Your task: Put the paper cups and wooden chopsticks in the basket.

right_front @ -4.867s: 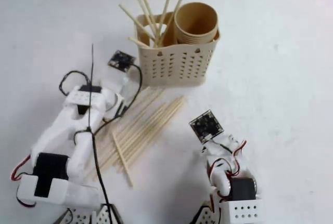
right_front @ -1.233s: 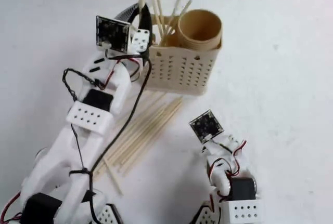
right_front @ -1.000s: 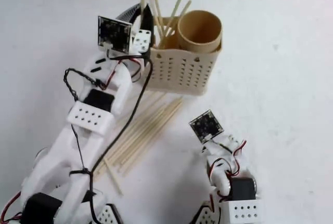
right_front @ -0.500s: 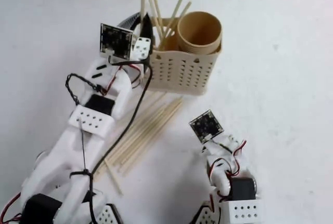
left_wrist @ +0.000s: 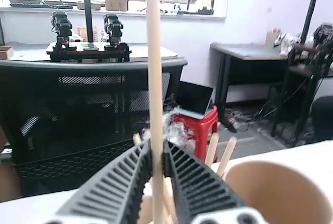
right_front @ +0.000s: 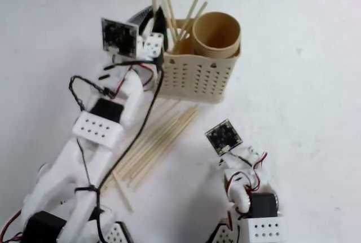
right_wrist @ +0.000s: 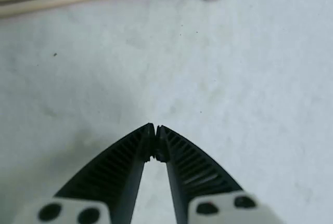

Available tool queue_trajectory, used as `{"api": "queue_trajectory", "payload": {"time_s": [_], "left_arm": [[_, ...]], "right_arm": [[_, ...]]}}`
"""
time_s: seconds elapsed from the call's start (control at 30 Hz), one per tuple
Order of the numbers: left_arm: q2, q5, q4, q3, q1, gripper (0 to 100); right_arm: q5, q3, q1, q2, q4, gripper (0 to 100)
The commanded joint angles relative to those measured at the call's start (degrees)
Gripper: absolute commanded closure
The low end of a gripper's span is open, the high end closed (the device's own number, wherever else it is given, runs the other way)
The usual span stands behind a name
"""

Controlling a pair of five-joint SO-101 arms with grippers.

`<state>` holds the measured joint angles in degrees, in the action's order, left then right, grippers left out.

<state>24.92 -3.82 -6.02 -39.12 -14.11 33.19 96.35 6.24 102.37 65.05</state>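
The held chopstick (left_wrist: 154, 78) is cropped at its tip.

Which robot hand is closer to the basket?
Left. The left gripper is at the rim of the basket, shut on a chopstick. The right gripper rests shut over the table, apart from the basket.

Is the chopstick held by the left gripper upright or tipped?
Upright: the chopstick stands vertical against the room behind, clamped in the left gripper.

Tan paper cups (right_front: 216, 29), upright chopsticks (right_front: 169, 14) in perforated basket (right_front: 197, 76); loose chopsticks (right_front: 155, 141), perhaps a dozen, alongside.
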Motion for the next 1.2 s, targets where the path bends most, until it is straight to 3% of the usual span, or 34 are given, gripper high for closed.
{"api": "queue_trajectory", "payload": {"time_s": [0.0, 0.2, 0.37, 0.77, 1.17], "left_arm": [[-1.4, -3.8, 2.9, 8.9, -1.2, 96], [-13.4, -4.3, 3.0, 19.0, -0.8, 96], [-18.6, -4.2, 3.0, 19.2, -0.8, 96], [-12.8, -1.3, -2.8, 5.2, -0.9, 91], [-8.1, -1.1, -2.4, 6.6, -0.7, 89]], "right_arm": [[0.5, 0.5, 0.5, 0.2, 0.4, 97.8], [0.5, 0.5, 0.5, 0.2, 0.4, 97.8], [0.5, 0.5, 0.5, 0.2, 0.3, 97.8], [0.5, 0.5, 0.5, 0.2, 0.2, 97.8], [0.5, 0.5, 0.5, 0.2, 0.2, 97.8]]}}
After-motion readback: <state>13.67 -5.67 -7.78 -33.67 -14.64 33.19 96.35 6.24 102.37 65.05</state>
